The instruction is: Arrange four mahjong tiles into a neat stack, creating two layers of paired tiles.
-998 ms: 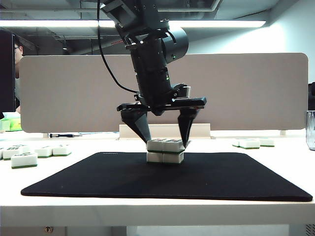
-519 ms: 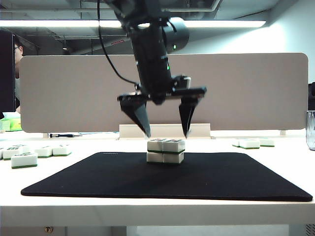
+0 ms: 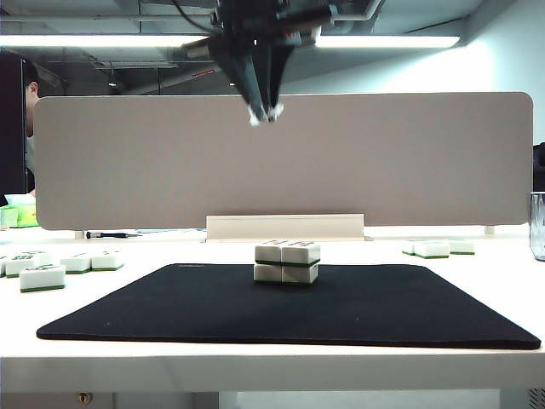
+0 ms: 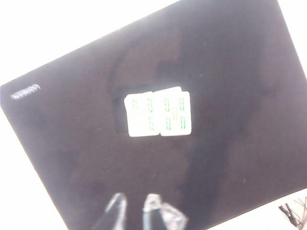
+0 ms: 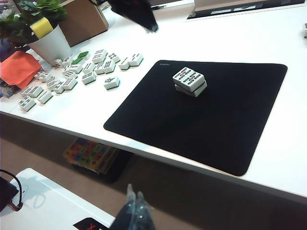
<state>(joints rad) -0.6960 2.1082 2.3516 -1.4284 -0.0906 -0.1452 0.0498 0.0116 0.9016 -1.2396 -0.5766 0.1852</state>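
On the black mat (image 3: 426, 315), the stack (image 3: 287, 262) stands free. Left gripper (image 3: 264, 115) hangs above, closed, empty; right gripper (image 5: 136, 203) idles closed, empty. Any bump may topple tiles.

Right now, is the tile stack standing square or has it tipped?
Standing square. The stack sits two wide and two high on the black mat, top pair level; the left claw hangs high above, clear of it.

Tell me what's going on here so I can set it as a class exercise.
A two-armed robot is stacking mahjong tiles. The stack, two tiles wide and two high, sits free on the black mat. The left gripper hangs high above it, jaws nearly together, holding nothing. The right gripper is shut, off the table's near edge. Spare tiles lie beside the mat.
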